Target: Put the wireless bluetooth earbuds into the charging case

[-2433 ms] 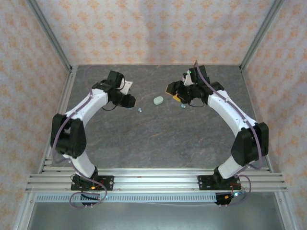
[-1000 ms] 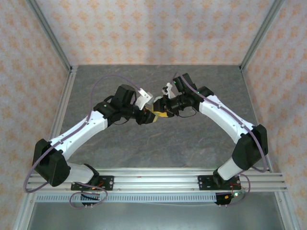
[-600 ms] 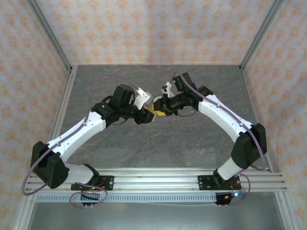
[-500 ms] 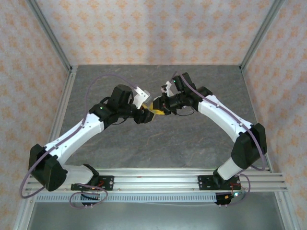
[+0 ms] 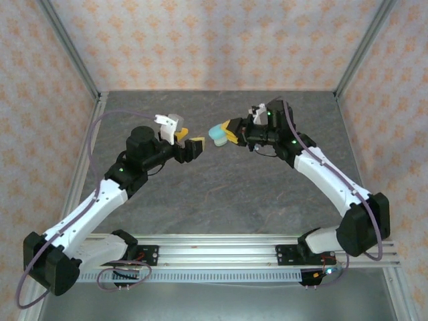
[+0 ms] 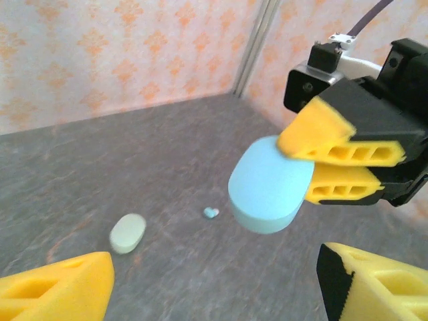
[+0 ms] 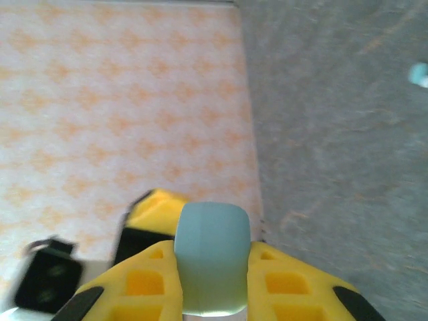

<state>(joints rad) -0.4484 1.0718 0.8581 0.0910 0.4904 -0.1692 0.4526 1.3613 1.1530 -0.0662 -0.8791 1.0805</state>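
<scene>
My right gripper [image 5: 228,132] is shut on a pale blue oval charging case [image 5: 217,135], held in the air over the back middle of the table. The case [image 7: 212,257] sits squeezed between its yellow fingers [image 7: 144,287], lid closed. My left gripper [image 5: 189,142] stands open a short way left of the case, not touching it. In the left wrist view the blue case [image 6: 271,184] hangs ahead of my wide-apart left fingers [image 6: 57,294]. A tiny pale blue earbud [image 6: 211,213] lies on the table below it. Another pale blue earbud [image 7: 420,73] lies farther off.
A whitish mint-green oval case [image 6: 127,233] lies closed on the grey stone-patterned table [image 5: 221,194], left of the small earbud. Patterned walls with metal frame posts [image 5: 70,50] close in the back and sides.
The two grippers were together at the centre on the blue case. My left gripper has opened and drawn back left; the right one has kept the case and lifted it toward the back.
</scene>
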